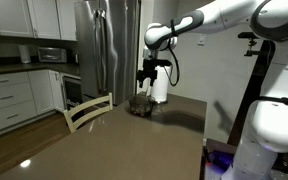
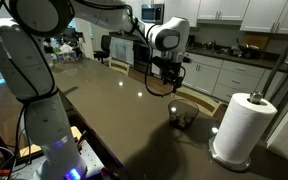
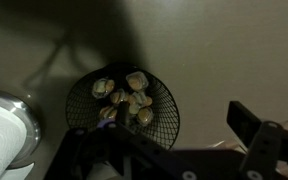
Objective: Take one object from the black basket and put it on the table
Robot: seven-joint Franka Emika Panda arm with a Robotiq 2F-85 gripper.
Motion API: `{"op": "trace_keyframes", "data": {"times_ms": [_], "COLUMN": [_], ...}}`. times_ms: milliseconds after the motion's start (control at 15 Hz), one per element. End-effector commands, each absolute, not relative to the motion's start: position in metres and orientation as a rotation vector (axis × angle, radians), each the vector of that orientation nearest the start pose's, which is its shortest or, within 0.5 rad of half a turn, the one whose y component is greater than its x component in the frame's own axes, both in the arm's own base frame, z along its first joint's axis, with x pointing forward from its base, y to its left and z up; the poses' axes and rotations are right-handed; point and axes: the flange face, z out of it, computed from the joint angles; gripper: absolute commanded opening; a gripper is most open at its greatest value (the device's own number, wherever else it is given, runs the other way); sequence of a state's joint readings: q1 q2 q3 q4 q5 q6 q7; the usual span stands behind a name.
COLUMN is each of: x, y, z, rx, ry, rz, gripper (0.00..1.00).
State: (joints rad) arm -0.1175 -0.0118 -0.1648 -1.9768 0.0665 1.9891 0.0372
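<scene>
On the left edge of the wrist view you see the white paper-towel roll point(image 3: 4, 130). It stands upright on the dark, glossy worktop point(image 3: 234, 50), just beside the black basket point(image 3: 124, 108). The basket is low and round, made of open wire. It keeps a small heap of pale rounded pieces point(image 3: 129, 98) together in its middle. What the pieces are I cannot tell; they lie against each other, some partly on top of others. I think this is why you hold the arm straight over the basket: from above you can look into it and choose a piece at the top or at the side of the heap.

In an exterior view the gripper point(image 2: 167, 85) hangs with its fingers pointing down, above the basket point(image 2: 184, 113) and a little toward its side. It is clearly apart from the rim and from the roll point(image 2: 239, 125). The roll is taller than the basket and close to it, so in my judgement you must watch that side when you go down.

At the right of the wrist view one finger point(image 3: 252, 128) shows, far out from the centre, and the dark body of the gripper fills the lower edge. The fingers look spread wide, with nothing between them and nothing touched. No piece has left the basket. Much bare worktop point(image 2: 114, 110) lies free beside it for putting one down.
</scene>
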Motion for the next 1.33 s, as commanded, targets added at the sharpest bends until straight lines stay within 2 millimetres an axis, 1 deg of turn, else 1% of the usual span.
{"op": "trace_keyframes", "data": {"times_ms": [0, 200, 400, 800, 1000, 1267], "x": [0.544, 0.563, 0.579, 0.599, 0.604, 0.607], "y": [-0.153, -0.160, -0.170, -0.197, -0.212, -0.226], "z": [0.470, 0.458, 0.437, 0.389, 0.366, 0.340], "rx": [-3.050, -3.059, -3.061, -3.035, -3.014, -2.978], "ry": [0.559, 0.578, 0.620, 0.756, 0.797, 0.827], "rz": [-0.104, -0.187, -0.192, -0.004, 0.092, 0.238], "gripper": [1.00, 1.00, 1.00, 1.00, 1.00, 1.00]}}
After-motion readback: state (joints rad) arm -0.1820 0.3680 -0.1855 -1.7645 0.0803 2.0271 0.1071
